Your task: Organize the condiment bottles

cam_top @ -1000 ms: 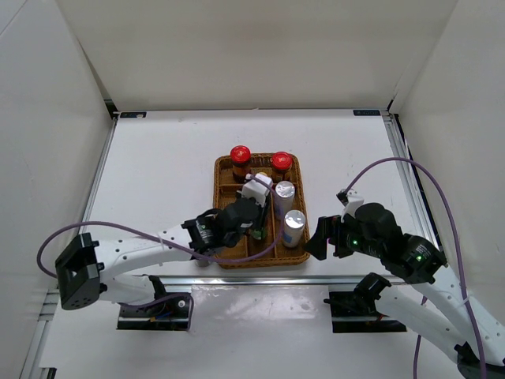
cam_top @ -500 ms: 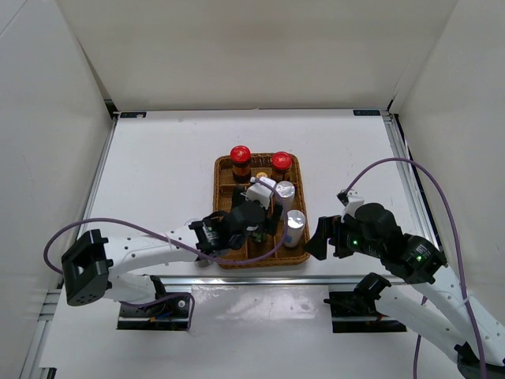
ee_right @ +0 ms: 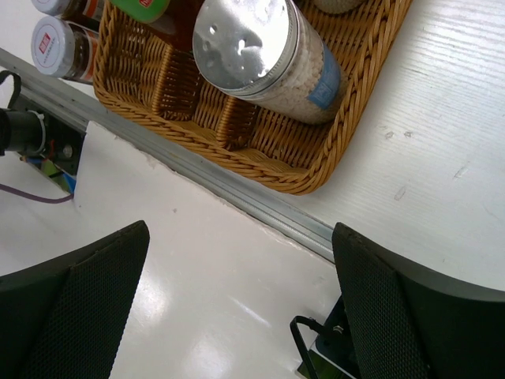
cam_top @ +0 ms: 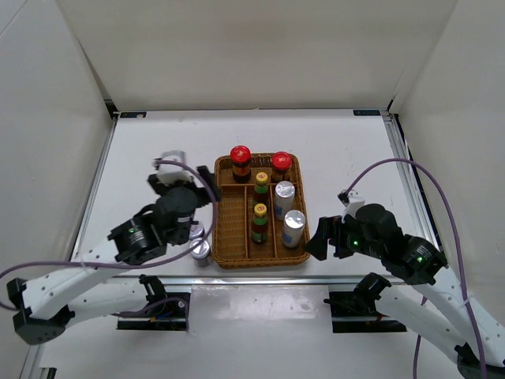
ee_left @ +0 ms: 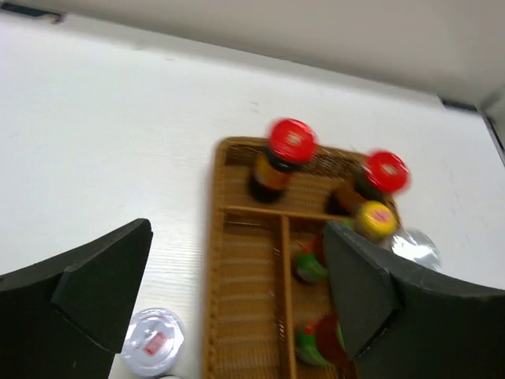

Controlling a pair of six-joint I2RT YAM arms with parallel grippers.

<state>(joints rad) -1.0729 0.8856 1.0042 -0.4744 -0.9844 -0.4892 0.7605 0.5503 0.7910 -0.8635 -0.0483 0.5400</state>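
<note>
1. The brown wicker divided tray (cam_top: 264, 263) sits about midway along the bench (cam_top: 158, 150), close to its near edge.
2. The left red-capped jar (cam_top: 240, 162) and the right red-capped jar (cam_top: 282, 166) stand upright in the tray's far cross compartment, one at each end.
3. The far sauce bottle (cam_top: 261, 188) and the near sauce bottle (cam_top: 259, 223) both have yellow caps. They stand one behind the other in the tray's middle lane.
4. The far shaker (cam_top: 283, 199) and the near shaker (cam_top: 293, 229) stand in the right lane. In the right wrist view, the near shaker shows a perforated silver top and a blue label, close to the tray's near right corner.
5. The two short silver-lidded jars stand on the bare bench just outside the tray's left wall, by the near edge. The nearer short jar (cam_top: 200, 249) is in plain view, while the farther short jar (cam_top: 196, 231) is partly hidden by the left arm.
6. The left fingers (ee_left: 95, 292) are spread wide with nothing between them. They are held above the bench to the left of the tray, pointing toward the tray's far end.
7. The right fingers (ee_right: 87, 292) are also spread and hold nothing. They hang over the bench's near edge, just off the tray's near right corner and clear of the wicker.
</note>
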